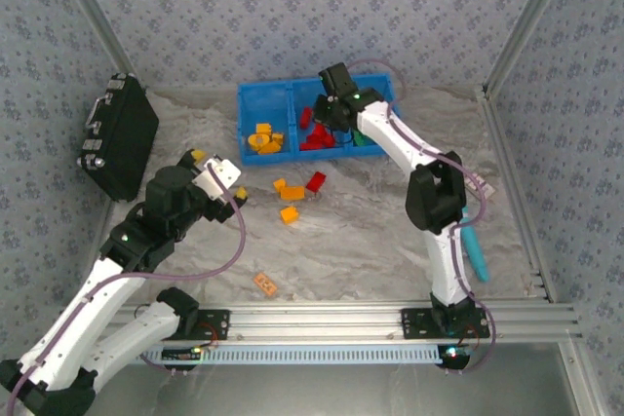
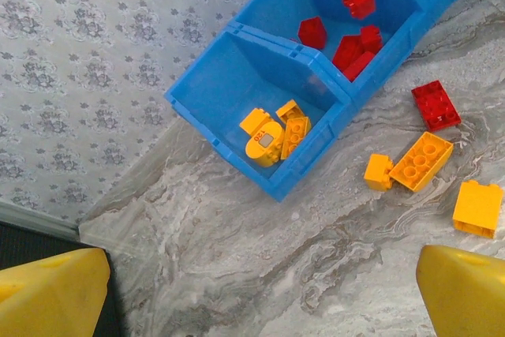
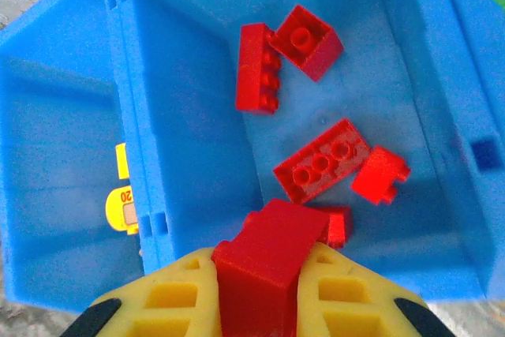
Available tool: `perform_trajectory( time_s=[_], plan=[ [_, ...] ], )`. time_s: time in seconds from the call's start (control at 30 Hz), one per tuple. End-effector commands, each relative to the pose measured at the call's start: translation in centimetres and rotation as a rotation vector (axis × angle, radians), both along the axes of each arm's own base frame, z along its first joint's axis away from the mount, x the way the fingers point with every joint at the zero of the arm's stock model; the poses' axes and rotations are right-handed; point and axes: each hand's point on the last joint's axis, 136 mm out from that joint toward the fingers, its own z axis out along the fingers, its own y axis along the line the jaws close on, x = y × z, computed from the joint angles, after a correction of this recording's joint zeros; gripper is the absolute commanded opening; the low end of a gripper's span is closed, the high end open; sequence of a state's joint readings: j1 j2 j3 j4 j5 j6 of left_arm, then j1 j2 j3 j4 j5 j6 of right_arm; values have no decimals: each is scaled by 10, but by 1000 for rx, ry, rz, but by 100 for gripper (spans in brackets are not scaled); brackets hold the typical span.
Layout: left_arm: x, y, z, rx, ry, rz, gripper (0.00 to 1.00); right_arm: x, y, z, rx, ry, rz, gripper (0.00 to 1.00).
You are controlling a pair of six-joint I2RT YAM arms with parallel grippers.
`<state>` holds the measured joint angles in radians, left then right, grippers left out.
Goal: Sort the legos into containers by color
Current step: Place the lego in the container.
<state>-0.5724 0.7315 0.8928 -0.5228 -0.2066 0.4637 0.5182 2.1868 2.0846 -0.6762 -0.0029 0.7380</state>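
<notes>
Right gripper (image 3: pixel 264 256), yellow plastic fingers (image 3: pixel 173 297) clamped tight on a glossy red brick (image 3: pixel 264 293), hangs over the middle compartment (image 3: pixel 189 116) of the smooth blue plastic bin (image 1: pixel 268 94) at the table's twelve o'clock. Studded red bricks (image 3: pixel 319 170) lie inside, with orange-yellow ones (image 1: pixel 263 138) in the compartment at its nine o'clock. One red block (image 2: pixel 435 104) and three orange blocks (image 2: pixel 420 161) sit loose on the marbled grey table (image 1: pixel 341 241). Left gripper (image 2: pixel 256 297) gapes wide, holding nothing.
</notes>
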Motion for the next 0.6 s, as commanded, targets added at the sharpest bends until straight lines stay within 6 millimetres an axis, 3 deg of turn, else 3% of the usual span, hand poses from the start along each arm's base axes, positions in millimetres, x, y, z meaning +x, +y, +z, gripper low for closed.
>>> perform_trajectory(
  time_s=[0.0,0.2,0.3,0.57],
  plan=[
    [1,-10,-9,2,28,-42,100,5,-3,-10,-128,0,100,19],
    [1,-23,-19,-42,71,-82,100,22,5,-18,-181,-38,176,25],
    [-1,-26,-24,-52,102,-93,100,19,10,-17,-221,-59,231,33],
    [1,-35,-34,-60,168,-107,100,4,4,8,-287,-128,275,42]
  ],
)
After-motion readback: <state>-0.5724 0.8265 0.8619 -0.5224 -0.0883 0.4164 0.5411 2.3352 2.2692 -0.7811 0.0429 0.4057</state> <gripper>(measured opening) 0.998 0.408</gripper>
